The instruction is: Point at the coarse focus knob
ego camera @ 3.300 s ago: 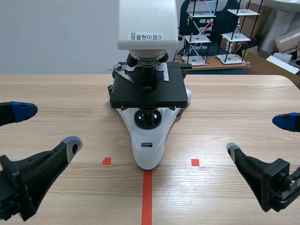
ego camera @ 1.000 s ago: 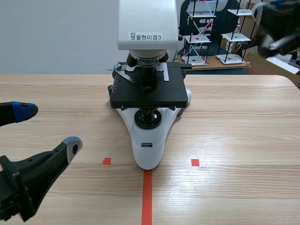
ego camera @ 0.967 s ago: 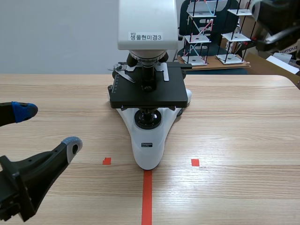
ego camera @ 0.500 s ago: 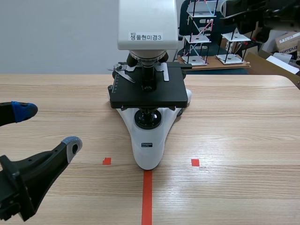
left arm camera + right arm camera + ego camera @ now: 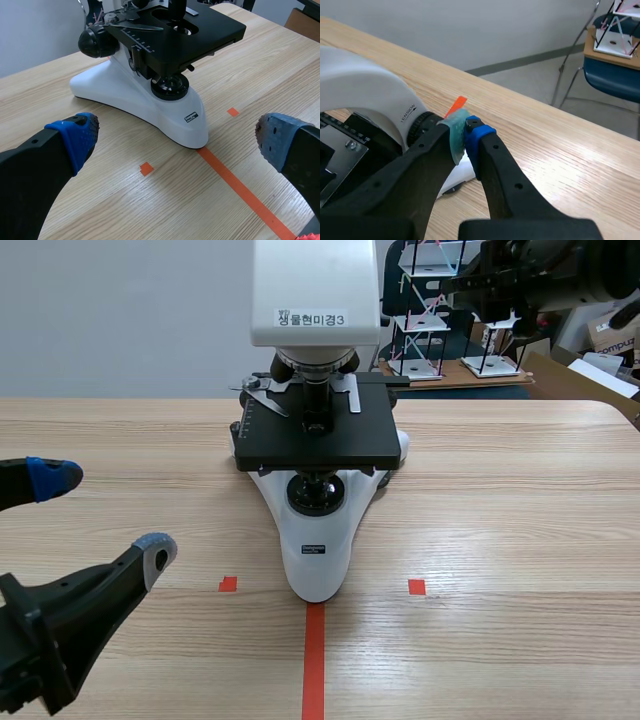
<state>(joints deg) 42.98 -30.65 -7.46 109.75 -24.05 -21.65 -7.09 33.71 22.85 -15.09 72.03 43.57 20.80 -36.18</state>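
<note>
The microscope (image 5: 315,530) stands in the middle of the counter (image 5: 520,540). Its white foot points toward the robot, and a black stage sits under the white head. The tip of the foot sits on the far end of an orange-red tape line (image 5: 314,660).

The left arm (image 5: 50,630) lies low at the near left of the counter. Its jaws are wide open and hold nothing. One blue pad (image 5: 45,478) and one grey pad (image 5: 155,548) are well apart, and both are well clear of the microscope. In the left wrist view the microscope (image 5: 150,100) is ahead of these jaws, between the two blue pads (image 5: 75,137).

The coarse focus knob (image 5: 97,42) is a round black knob on the side of the microscope, just behind the edge of the stage. Nothing touches it in the left wrist view.

The right arm (image 5: 545,270) stands high across the far right of the scene view, above the counter's far edge. Its jaws are closed on nothing. In the right wrist view the grey-green pad (image 5: 456,137) and the blue pad (image 5: 479,136) press flat together. The closed tips sit just beside a black ring (image 5: 422,127) on the rounded white body (image 5: 365,90) of the microscope. Whether they touch it cannot be told. The black ring is the focus knob.
</note>
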